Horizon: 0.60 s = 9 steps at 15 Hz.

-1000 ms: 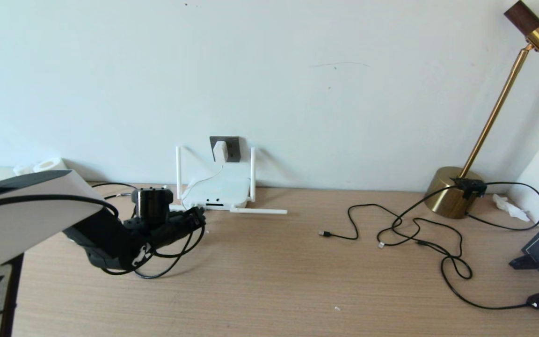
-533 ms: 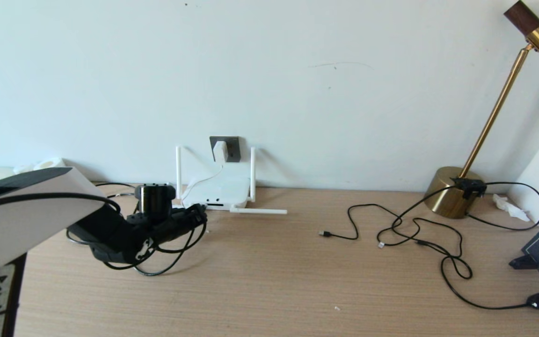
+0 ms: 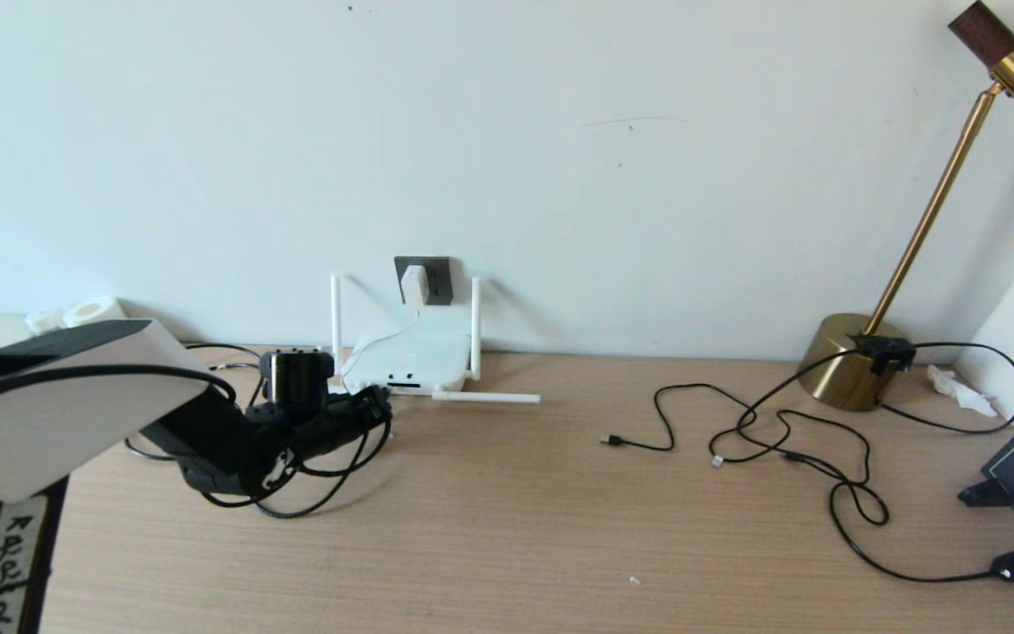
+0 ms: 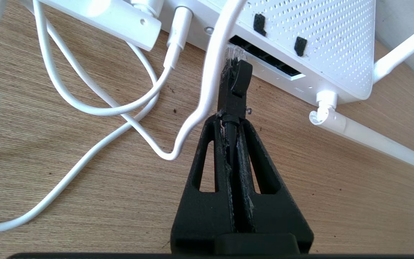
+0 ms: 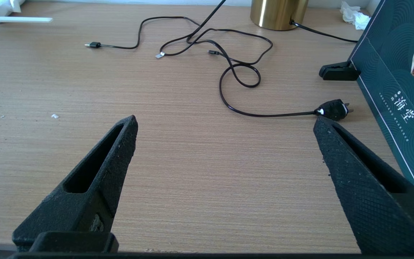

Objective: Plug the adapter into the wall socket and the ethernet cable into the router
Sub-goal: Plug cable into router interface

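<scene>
Step in hand, as I read it: seat the ethernet cable plug in a port of the router. Left gripper is clamped tight on the cable just behind the plug; clear tip sits right at the mouth of the dark port slot, prob. touching the edge, though whether it's partly in can't be told from the left wrist view. To do it well: keep plug square w/ the slot, push straight along its axis, no twisting, and don't snag the white cord that crosses just beside the plug. Router is light, so it may slide back toward the wall under push; go slow.

Router: flat white box w/ perforated face, two black pads, stick antennas, on the wooden desk below the wall socket. Adapter already sits in the socket.

Right gripper idle over bare desk, fingers spread wide, holding nothing.
</scene>
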Available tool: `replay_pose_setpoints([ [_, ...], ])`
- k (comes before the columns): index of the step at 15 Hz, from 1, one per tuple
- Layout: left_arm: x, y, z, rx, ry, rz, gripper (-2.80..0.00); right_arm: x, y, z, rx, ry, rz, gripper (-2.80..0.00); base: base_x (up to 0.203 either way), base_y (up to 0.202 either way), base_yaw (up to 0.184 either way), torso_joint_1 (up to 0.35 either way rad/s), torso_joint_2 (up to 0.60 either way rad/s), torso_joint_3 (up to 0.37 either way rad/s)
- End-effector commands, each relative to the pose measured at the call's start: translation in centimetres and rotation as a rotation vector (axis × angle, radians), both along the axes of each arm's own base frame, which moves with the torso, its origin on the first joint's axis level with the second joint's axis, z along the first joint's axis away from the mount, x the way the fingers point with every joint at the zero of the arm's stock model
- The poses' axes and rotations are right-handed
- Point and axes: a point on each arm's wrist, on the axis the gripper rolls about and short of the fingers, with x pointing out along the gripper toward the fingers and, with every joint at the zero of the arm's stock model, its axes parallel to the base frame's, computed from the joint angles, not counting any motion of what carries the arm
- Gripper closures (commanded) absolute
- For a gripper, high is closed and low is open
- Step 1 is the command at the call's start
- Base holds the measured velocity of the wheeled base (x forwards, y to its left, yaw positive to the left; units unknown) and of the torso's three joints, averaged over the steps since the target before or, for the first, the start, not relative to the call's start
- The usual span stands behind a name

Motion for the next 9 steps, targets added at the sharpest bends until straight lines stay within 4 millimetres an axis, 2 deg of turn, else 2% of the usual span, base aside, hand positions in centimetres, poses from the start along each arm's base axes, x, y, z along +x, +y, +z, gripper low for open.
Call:
replay_pose_setpoints([
  [1, 0.07, -0.02, -0.16, -0.004, 0.0, 0.001, 0.0, 0.01, 0.0, 0.01, 0.0, 0.002, -0.001, -2.8, 0.0, 0.0, 0.0, 0.0, 0.0, 0.0],
  [9, 0.19, -0.1, -0.14, -0.004, -0.004, -0.001, 0.0, 0.01, 0.0, 0.01, 0.0, 0.002, 0.0, -2.8, 0.0, 0.0, 0.0, 0.0, 0.0, 0.0],
])
